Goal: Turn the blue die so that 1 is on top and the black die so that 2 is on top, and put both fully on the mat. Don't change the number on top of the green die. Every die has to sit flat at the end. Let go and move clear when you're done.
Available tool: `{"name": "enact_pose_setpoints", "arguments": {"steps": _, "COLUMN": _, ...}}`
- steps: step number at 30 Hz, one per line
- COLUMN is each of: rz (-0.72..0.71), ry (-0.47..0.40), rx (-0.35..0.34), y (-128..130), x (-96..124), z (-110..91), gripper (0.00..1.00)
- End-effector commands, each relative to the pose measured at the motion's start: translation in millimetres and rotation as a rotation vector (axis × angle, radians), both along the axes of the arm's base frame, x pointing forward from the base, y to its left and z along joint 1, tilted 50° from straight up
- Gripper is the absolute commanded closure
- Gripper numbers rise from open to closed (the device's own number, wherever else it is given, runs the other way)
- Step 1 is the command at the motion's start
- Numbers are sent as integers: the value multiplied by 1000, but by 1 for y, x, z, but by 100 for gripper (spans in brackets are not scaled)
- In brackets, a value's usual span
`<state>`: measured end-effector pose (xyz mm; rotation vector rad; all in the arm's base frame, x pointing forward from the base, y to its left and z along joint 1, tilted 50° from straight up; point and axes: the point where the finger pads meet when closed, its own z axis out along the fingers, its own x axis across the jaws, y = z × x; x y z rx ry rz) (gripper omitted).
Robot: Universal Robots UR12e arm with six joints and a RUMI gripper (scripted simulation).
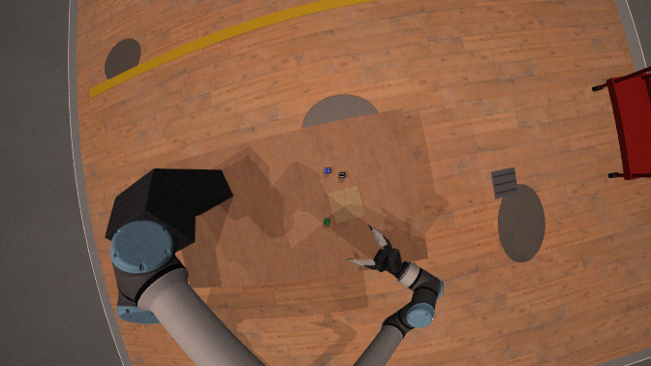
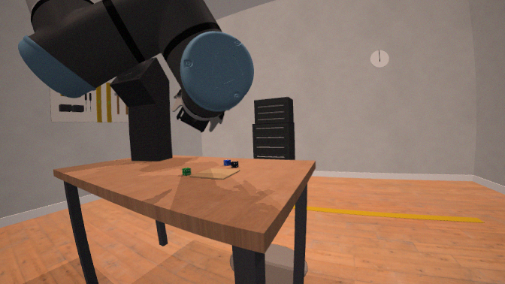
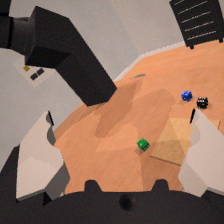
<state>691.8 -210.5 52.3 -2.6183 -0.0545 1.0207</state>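
Note:
The blue die point(image 1: 327, 170) point(image 2: 227, 162) point(image 3: 186, 95) and the black die point(image 1: 342, 175) point(image 2: 234, 164) point(image 3: 202, 102) rest close together on the table, off the mat. The green die point(image 1: 326, 222) point(image 2: 186, 171) point(image 3: 143, 144) rests on the table just beside the mat. The yellowish mat point(image 1: 353, 195) point(image 2: 215, 173) point(image 3: 172, 131) is flat and holds no die. The top numbers are too small to read surely. My gripper point(image 1: 359, 243) point(image 3: 120, 110) is wide open and empty, high above the table and away from all dice; in the exterior view the arm partly hides it.
The wooden table point(image 1: 383, 140) point(image 2: 150, 188) bears the dice and mat. A black pedestal point(image 2: 150, 135) point(image 3: 85, 75) stands at one end of the table. A black drawer cabinet point(image 2: 273, 129) point(image 3: 199, 20) stands behind it. A red cart point(image 1: 635, 126) is off to the right.

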Motion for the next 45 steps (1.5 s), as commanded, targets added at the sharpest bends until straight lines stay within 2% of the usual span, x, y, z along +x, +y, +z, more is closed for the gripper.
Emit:
{"name": "enact_pose_setpoints", "arguments": {"steps": 1, "rz": 1, "ry": -1, "rx": 0, "y": 0, "x": 0, "z": 1, "gripper": 0}}
{"name": "enact_pose_setpoints", "arguments": {"steps": 27, "rz": -4, "ry": -12, "rx": -12, "y": 0, "x": 0, "z": 0, "gripper": 0}}
{"name": "enact_pose_setpoints", "arguments": {"steps": 36, "rz": -22, "ry": -50, "rx": -51, "y": -1, "x": -3, "z": -4, "gripper": 0}}
{"name": "enact_pose_setpoints", "arguments": {"steps": 45, "rz": -69, "ry": -150, "rx": -155, "y": -3, "x": -9, "z": -13, "gripper": 0}}
